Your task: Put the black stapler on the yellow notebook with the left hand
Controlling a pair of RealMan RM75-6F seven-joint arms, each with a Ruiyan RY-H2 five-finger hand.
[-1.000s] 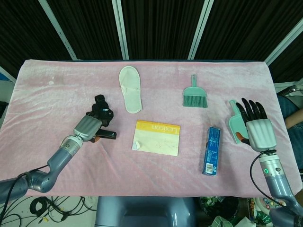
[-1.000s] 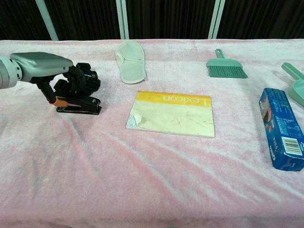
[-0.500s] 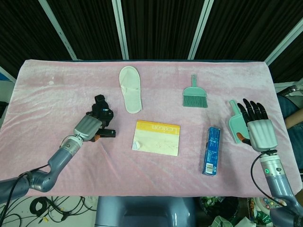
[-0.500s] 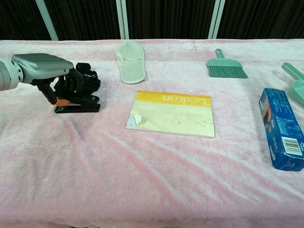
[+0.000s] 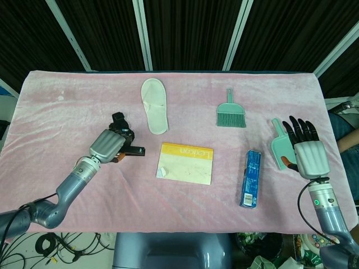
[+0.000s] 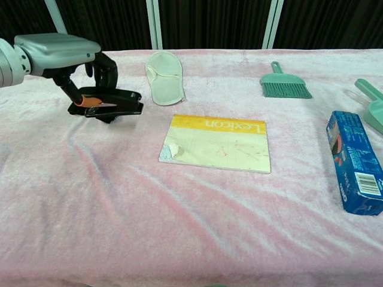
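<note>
My left hand (image 5: 107,145) (image 6: 57,49) grips the black stapler (image 6: 111,104) (image 5: 131,149) and holds it lifted above the pink cloth, left of the notebook. The stapler's front end points right, toward the yellow notebook (image 5: 187,163) (image 6: 216,143), which lies flat at the middle of the table with a yellow band along its far edge. A gap of cloth separates stapler and notebook. My right hand (image 5: 307,151) hovers at the far right with fingers spread and nothing in it; the chest view does not show it.
A white slipper (image 5: 154,105) lies behind the stapler. A green brush (image 5: 230,112) sits at the back right, a green dustpan (image 5: 279,147) by my right hand, and a blue box (image 5: 251,179) right of the notebook. Pink cloth (image 5: 67,112) covers the table.
My left hand has raised the stapler off the cloth and carried it a little right toward the notebook. The right hand has stayed put.
</note>
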